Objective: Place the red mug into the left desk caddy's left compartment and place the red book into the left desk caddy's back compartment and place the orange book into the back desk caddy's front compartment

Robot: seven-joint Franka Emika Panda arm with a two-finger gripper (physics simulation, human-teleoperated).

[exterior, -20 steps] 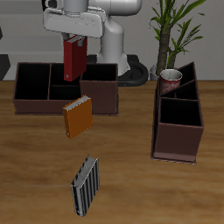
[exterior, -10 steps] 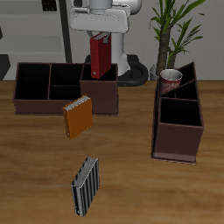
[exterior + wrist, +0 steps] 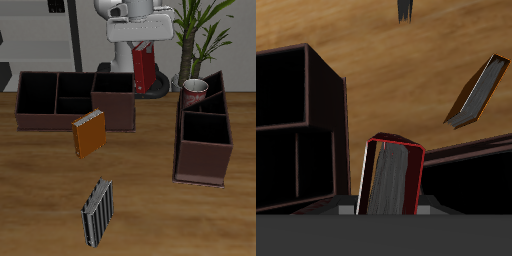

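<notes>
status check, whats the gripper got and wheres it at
Gripper shut on red book, held upright in the air between the two caddies. Red mug already in left desk caddy. Orange book upright on table. Nothing blocking.

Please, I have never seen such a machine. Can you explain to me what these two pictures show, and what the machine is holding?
This is a simulated robot arm at a wooden table. One picture looks at it from the front; the other comes from a camera on its gripper. The gripper holds the red book in the air between two brown desk caddies: the back desk caddy and the left desk caddy, which already holds the red mug. On the table are the orange book and a striped book.
</notes>
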